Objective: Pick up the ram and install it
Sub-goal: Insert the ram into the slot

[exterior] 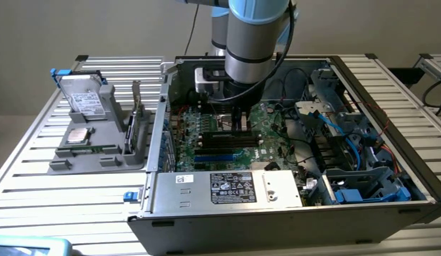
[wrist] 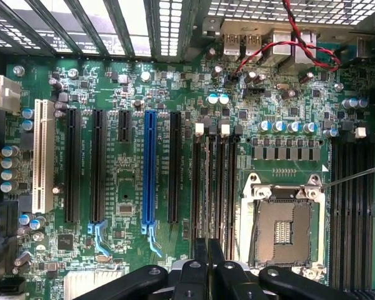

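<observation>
Hazard: jaws [wrist: 207, 245] shut tight, low over memory slots [wrist: 215, 187]; ram between them not confirmable, edge-on if present. Slight skew against slot: jammed seating, bent contacts. Blue cables [exterior: 335, 124] near arm [exterior: 252, 48]: snag risk.

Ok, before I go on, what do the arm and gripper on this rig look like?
The arm is a thick silver-grey tube with black rings and a light-blue joint cap above. A black cable loops down its side, and a pale box sits at the wrist. The gripper is black, with rounded linkage bars and narrow flat fingers.
</observation>
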`<action>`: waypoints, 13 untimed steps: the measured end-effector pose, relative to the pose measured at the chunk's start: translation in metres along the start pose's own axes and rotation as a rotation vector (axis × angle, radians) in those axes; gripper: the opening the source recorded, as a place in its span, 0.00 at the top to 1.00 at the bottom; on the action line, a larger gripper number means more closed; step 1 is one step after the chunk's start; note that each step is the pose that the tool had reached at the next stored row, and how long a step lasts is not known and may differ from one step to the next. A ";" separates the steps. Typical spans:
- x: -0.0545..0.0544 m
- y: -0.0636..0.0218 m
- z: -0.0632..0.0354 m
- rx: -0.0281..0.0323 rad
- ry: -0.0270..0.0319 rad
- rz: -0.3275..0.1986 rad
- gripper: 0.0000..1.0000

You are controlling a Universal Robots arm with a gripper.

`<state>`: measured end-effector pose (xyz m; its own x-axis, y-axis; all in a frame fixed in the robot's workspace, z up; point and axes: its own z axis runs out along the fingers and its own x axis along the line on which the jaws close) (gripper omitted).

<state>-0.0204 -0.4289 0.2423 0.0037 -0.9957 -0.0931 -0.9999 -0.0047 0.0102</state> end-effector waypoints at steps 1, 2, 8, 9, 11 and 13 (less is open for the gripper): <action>0.000 0.0000 0.0004 0.0000 0.0001 0.000 0.87; 0.000 0.0000 0.0009 -0.0001 0.0003 0.000 0.87; 0.001 -0.0001 0.0074 -0.0001 0.0003 0.000 0.87; 0.001 -0.0001 0.0082 -0.0001 0.0003 0.000 0.87; 0.001 -0.0001 0.0085 -0.0002 0.0005 0.000 0.87; 0.001 0.0002 0.0086 -0.0001 0.0003 0.000 0.87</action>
<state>-0.0208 -0.4289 0.2336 0.0038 -0.9957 -0.0928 -0.9999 -0.0047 0.0103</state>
